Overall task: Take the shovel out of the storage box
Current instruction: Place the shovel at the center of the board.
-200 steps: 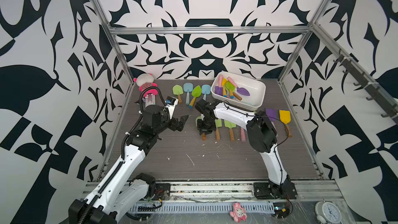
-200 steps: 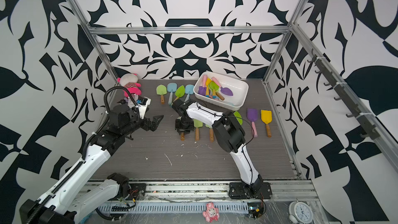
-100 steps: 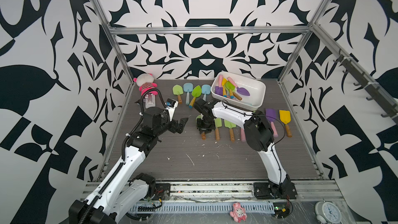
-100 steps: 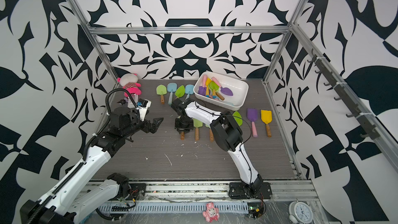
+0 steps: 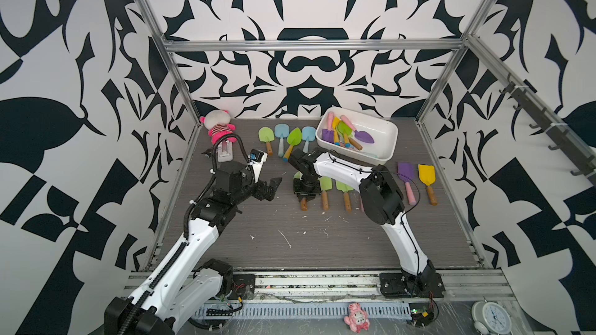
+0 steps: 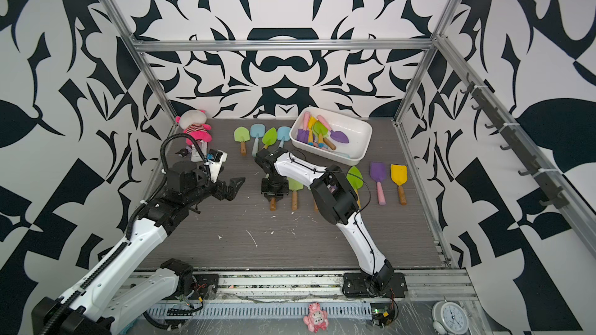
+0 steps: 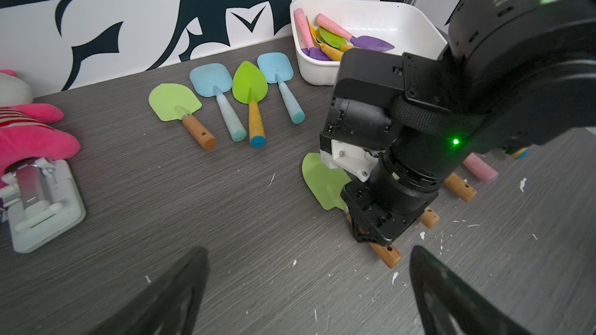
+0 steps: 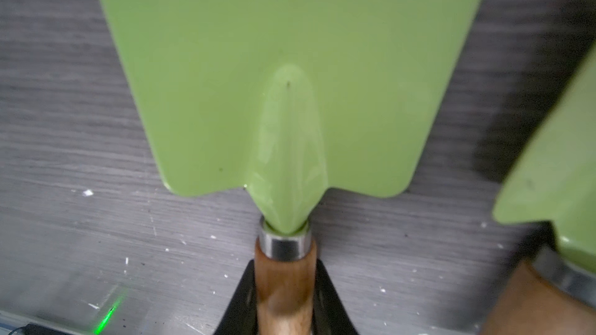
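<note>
The pale-green square-bladed shovel (image 8: 283, 91) has a smooth, glossy blade, a shiny metal collar and a bare wooden handle. The grey wood-grain worktop (image 8: 64, 130) looks matt and scuffed. The white rectangular plastic storage box (image 7: 319, 69) gleams smoothly. The pink plush toy (image 7: 29, 136) is soft cloth.

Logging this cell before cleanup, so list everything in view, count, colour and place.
storage box: one, white, back right.
boxed shovels: several, mixed colours, inside box.
rear shovels: four, green and blue, beside box.
green shovel: one, centre, gripped.
loose shovels: at least four, green, purple, yellow, front row.
plush toy: one, pink, back left.
white device: one, beside plush.
figurine: one, pink, front ledge.
clock: one, white, front right.
left gripper: open, empty.
right gripper: shut on green shovel.
</note>
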Robot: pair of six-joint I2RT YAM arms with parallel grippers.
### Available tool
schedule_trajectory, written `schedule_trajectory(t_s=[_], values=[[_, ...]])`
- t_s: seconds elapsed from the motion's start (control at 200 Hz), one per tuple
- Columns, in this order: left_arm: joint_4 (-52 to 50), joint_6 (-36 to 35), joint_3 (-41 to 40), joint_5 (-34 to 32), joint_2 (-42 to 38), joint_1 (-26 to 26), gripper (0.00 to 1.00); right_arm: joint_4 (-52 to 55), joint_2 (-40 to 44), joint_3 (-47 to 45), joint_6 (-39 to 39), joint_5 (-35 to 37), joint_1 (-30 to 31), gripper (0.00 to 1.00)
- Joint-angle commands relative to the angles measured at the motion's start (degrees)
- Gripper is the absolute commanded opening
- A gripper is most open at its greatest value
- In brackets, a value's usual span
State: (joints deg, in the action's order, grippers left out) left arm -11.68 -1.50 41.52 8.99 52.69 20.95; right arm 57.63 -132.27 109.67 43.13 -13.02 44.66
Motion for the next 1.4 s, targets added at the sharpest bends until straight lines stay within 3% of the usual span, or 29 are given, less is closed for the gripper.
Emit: schedule_trajectory(t_s=[0.0, 0.29, 0.65, 0.98, 1.395], values=[[1.14, -0.58, -0.36, 0.24, 0.39, -0.14, 1.0, 3.09, 0.17, 2.3, -0.35, 0.62, 0.07, 0.24], [1.51, -1.62, 0.27, 0.51, 1.28, -0.15, 0.99, 2.59, 1.14, 2.89, -0.42, 0.43, 0.07, 0.4], [1.22, -2.81, 1.08, 0.22, 1.26, -0.2, 0.99, -1.43, 6.69, -1.24, 1.21, -0.49, 0.05, 0.49], [1.79, -3.51, 3.35, 0.25, 2.46, -0.46, 0.99, -2.05, 11.17, -0.93, 0.06, 5.02, 0.03, 0.55], [3.51, -4.19, 8.25, 0.08, 3.82, -0.76, 0.99, -0.73, 18.46, 1.27, -8.42, 19.29, -0.69, 0.65]])
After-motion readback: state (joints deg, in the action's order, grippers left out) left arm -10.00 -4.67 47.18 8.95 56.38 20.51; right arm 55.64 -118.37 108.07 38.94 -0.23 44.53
